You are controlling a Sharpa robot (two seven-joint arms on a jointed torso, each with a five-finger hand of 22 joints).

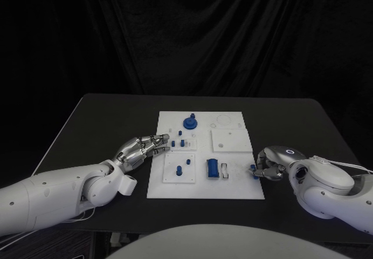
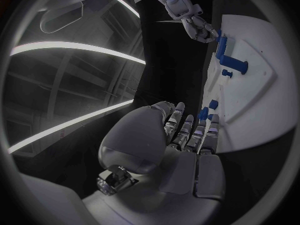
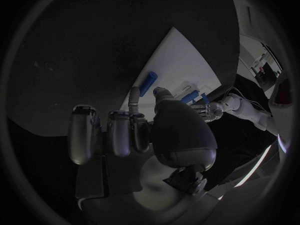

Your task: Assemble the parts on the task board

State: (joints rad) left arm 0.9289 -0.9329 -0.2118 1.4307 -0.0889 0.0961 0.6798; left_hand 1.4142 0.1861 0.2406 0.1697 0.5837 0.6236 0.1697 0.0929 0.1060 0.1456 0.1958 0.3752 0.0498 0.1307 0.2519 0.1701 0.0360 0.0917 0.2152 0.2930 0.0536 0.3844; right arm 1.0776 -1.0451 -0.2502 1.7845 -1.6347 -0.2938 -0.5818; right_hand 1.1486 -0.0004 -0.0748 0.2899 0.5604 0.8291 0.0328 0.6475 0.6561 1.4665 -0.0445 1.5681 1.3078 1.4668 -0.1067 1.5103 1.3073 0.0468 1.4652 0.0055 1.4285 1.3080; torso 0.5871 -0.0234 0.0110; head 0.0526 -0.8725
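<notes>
while the left hand (image 1: 142,149) lies spread at the task board (image 1: 233,189) edge — the right hand (image 1: 268,164) is about to pinch a blue part (image 1: 253,169).

White task board (image 1: 233,191) lies at centre of black table (image 1: 93,118). Left hand (image 1: 142,150) at board's 9 o'clock edge, fingers extended toward small blue pegs (image 1: 182,143). Right hand (image 1: 269,163) at board's 4 o'clock edge, fingers curled beside small blue part (image 1: 253,169). Blue block (image 1: 212,167) near 6 o'clock; blue knob (image 1: 190,121) near 11 o'clock.
</notes>
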